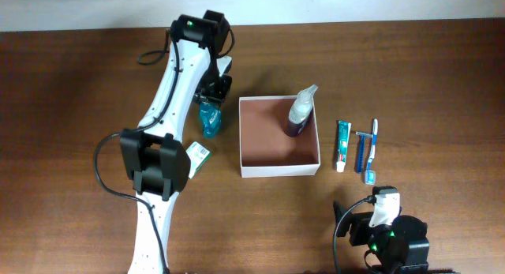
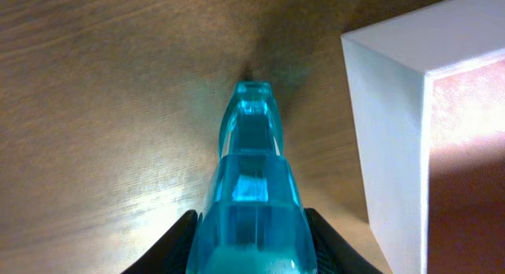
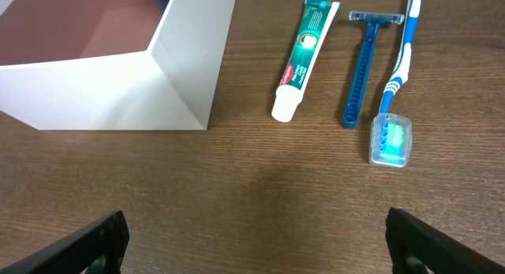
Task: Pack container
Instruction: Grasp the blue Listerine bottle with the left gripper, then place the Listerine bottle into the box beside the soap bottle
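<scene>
Seemingly for packing, left pincer (image 2: pixel 251 246) clasped a translucent teal bottle (image 2: pixel 252 179) beside the white-walled square container (image 2: pixel 387 132); right pincer (image 3: pixel 264 246) gaped wide.

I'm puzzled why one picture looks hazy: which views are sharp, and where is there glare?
Left wrist view: the blue bottle looks soft up close, there is glare on the wooden table, and the container wall is washed out. Right wrist view: crisp on the toothpaste. Overhead view: evenly lit, sharp.

- the container (image 1: pixel 278 171): mid-table, a bottle (image 1: pixel 301 110) in its far right corner
- second bottle (image 1: pixel 209 118): just left of it
- packet (image 1: pixel 198 157): left too, nearer
- toothpaste (image 1: pixel 342 145), razor (image 1: pixel 360 150), toothbrush (image 1: pixel 371 150): side by side, right of it
</scene>
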Tool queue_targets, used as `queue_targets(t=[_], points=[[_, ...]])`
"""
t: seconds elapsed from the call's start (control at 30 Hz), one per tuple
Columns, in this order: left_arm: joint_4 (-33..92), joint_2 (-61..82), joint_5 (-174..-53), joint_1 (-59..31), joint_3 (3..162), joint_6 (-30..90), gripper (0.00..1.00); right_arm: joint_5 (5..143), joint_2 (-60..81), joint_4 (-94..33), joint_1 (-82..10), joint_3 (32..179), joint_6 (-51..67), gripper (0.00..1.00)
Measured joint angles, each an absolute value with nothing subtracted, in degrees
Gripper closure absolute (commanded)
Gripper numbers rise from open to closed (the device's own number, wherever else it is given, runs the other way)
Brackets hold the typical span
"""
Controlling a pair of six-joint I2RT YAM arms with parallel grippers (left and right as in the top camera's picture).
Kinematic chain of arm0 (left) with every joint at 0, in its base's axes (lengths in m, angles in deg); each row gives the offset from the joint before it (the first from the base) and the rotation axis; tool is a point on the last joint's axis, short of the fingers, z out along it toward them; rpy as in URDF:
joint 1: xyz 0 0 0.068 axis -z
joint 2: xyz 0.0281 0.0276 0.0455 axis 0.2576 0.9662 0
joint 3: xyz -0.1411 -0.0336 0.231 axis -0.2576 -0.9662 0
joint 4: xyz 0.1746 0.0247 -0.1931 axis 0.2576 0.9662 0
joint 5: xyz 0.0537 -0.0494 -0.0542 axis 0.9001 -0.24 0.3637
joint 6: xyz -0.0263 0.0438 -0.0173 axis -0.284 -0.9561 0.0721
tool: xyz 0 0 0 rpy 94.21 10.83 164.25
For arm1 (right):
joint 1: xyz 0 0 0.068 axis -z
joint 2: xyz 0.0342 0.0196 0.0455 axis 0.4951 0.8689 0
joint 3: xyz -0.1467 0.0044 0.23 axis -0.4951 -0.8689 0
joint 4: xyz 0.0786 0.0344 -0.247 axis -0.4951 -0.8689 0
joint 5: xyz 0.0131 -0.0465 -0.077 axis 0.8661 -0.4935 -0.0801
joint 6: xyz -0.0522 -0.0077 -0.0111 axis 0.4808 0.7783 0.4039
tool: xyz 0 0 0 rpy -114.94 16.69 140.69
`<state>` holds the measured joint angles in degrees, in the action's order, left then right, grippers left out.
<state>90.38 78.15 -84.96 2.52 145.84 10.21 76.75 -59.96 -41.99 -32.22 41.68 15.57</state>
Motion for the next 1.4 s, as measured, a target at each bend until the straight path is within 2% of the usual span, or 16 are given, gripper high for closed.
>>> queue_targets(t=[0.2, 0.43, 0.8, 0.93, 1.03, 1.13, 1.17, 1.2, 1.23, 1.4], points=[[91.61, 74.22, -88.18, 3.83, 152.65, 12.15, 0.81, 76.75, -59.96, -42.01, -32.22, 41.68, 15.57, 0.01], [91.61, 63.64, -89.73, 11.37, 154.16, 19.23, 0.80, 76.75, -59.96, -42.01, -32.22, 41.68, 15.54, 0.01], [87.04, 73.80, -87.10, 20.01, 154.10, 24.17, 0.79, 76.75, -59.96, -41.99, -32.22, 41.68, 15.59, 0.01], [84.07, 79.33, -85.75, 21.14, 154.01, 24.59, 0.71, 76.75, -59.96, -41.99, -32.22, 41.68, 15.57, 0.01], [83.13, 82.13, -85.14, 21.21, 153.81, 24.74, 0.61, 76.75, -59.96, -42.01, -32.22, 41.68, 15.54, 0.01], [82.62, 83.02, -84.88, 21.21, 153.79, 24.81, 0.14, 76.77, -59.96, -42.01, -32.22, 41.68, 15.59, 0.01], [82.67, 83.07, -84.83, 21.21, 153.79, 24.89, 0.13, 76.77, -59.96, -42.01, -32.22, 41.68, 15.57, 0.01], [82.93, 83.07, -84.77, 21.21, 153.99, 24.96, 0.05, 76.75, -59.96, -42.01, -32.22, 41.68, 15.57, 0.01], [83.72, 83.07, -84.70, 21.17, 154.32, 24.96, 0.01, 76.77, -59.96, -42.01, -32.22, 41.68, 15.57, 0.01], [90.69, 83.05, -84.68, 20.45, 160.52, 25.13, 0.00, 76.75, -59.96, -42.01, -32.22, 41.68, 15.59, 0.01]])
